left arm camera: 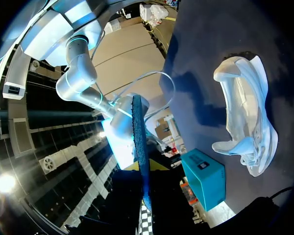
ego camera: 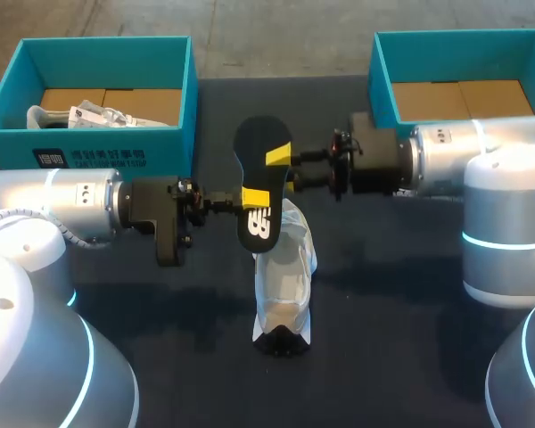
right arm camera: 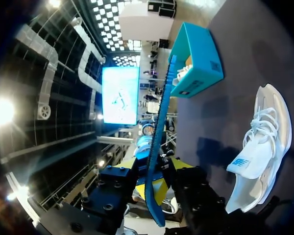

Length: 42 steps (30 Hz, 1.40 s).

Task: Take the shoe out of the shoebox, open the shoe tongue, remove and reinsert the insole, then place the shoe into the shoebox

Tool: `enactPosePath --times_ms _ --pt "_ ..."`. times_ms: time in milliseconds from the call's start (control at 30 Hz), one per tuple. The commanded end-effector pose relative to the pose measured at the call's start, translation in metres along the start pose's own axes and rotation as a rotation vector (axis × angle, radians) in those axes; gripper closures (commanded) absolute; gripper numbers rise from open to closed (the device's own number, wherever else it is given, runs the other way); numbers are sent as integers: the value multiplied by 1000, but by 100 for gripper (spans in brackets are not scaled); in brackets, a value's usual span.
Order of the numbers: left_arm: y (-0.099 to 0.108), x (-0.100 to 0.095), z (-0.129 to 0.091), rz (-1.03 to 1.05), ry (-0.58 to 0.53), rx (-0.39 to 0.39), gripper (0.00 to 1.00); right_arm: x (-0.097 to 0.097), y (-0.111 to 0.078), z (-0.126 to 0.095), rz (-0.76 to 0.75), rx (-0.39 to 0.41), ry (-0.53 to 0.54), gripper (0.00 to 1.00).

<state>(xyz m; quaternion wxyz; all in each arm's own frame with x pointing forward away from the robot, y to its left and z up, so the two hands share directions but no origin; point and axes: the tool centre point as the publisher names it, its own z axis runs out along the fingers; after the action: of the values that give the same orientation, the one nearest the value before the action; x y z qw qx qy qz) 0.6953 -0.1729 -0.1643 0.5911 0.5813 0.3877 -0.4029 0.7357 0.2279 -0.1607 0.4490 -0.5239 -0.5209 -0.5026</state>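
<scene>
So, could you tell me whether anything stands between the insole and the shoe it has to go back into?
Nothing visible does. The left fingers hold the insole over the shoe, with only open air between.

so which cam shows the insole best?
Head view: the insole shows its broad flat face, held over the shoe by the left gripper. Both wrist views see it only edge-on, as a thin strip.

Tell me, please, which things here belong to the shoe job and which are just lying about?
Job: white shoe; black insole; left end effector, gripping it; right end effector; right shoebox, probably.
Lying about, seemingly: left shoebox; white bundle inside it.
</scene>
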Motion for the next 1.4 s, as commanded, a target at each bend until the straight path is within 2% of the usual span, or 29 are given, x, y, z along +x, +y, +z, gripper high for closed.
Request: enactPosePath --times_ms 33,367,467,533,733,867,1033,1200,1233,1400 --pt "-1 1 2 2 0 -4 100 2 -3 -2 0 -9 -7 64" --pt "-1 1 2 2 0 -4 100 0 -4 -3 18 -29 -18 73" --pt "-1 1 2 2 0 -4 100 1 -5 -3 26 -33 -17 69" --pt "-1 1 2 2 0 -4 100 2 -5 -2 28 -35 -20 69" --pt "-1 1 2 2 0 -4 100 3 -5 -2 29 -42 -23 74" --pt "-1 1 2 2 0 -4 100 1 -5 -1 38 -37 -19 80" --pt "-1 1 2 2 0 -4 100 0 -4 2 41 -31 -9 79" --pt "-1 1 2 2 0 -4 100 -1 -3 3 45 -27 -7 92" --pt "-1 1 2 2 0 -4 100 -1 -3 4 45 -26 -7 100" --pt "-1 1 2 2 0 -4 100 -1 -3 4 47 -23 -8 100"
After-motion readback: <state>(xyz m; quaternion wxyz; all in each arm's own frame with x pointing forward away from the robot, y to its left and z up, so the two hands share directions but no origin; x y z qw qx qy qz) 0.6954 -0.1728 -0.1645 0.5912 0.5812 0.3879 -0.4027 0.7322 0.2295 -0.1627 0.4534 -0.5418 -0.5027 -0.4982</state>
